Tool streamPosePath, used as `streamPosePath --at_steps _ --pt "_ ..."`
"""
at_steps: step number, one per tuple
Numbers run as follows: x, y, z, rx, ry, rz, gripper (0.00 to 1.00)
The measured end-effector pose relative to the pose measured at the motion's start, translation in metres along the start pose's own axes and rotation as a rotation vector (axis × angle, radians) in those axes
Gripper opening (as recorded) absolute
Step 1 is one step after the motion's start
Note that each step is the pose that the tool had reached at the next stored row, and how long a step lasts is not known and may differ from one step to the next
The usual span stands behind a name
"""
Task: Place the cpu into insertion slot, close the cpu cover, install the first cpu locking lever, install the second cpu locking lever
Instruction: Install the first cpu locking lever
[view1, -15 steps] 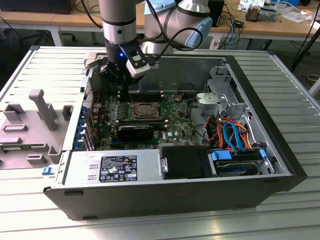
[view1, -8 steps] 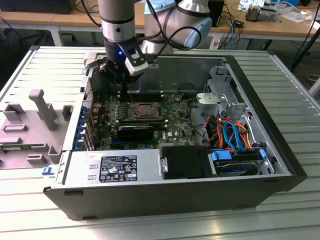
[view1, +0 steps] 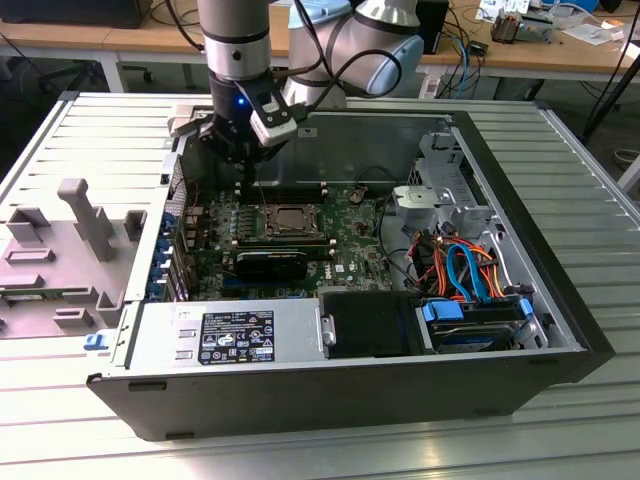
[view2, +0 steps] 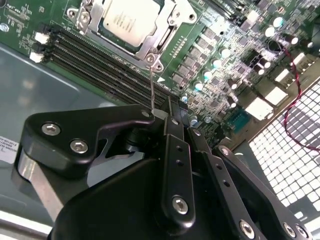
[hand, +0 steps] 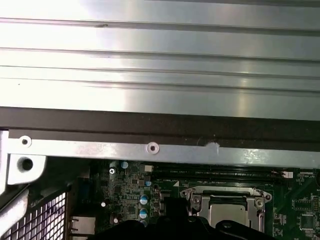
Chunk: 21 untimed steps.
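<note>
We see an open computer case (view1: 560, 330) lying on a ribbed metal table (view1: 90, 140), its green motherboard (view1: 350, 250) facing up. The arm reaches down at the case's far left. The cpu (view2: 131, 17) sits in the insertion slot (view1: 292, 221), with the cpu cover (view2: 167, 27) closed over it. The hand (view2: 159, 116) hovers just beyond the socket's far left corner, its fingers together, pinching a thin wire locking lever (view2: 151, 82) that runs from the socket corner straight to the fingertips.

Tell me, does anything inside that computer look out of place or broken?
One thing stands out: a thin wire lever sticks up from a corner of the cpu cover to the gripper instead of lying flat. The cpu sits squarely under the cover; nothing looks damaged.
</note>
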<state>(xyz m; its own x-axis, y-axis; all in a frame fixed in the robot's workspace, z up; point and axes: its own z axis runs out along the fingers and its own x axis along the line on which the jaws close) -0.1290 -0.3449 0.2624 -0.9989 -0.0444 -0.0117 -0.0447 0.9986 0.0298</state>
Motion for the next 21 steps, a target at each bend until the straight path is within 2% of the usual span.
streamPosePath --at_steps 9,16,21 --pt "-0.0003 0.0075 0.0005 -0.0036 -0.0001 0.000 0.11" --pt "-0.0005 0.0078 0.0006 -0.0045 -0.0002 0.000 0.11" --pt "-0.0050 0.0076 0.0007 -0.0046 -0.0002 0.000 0.11"
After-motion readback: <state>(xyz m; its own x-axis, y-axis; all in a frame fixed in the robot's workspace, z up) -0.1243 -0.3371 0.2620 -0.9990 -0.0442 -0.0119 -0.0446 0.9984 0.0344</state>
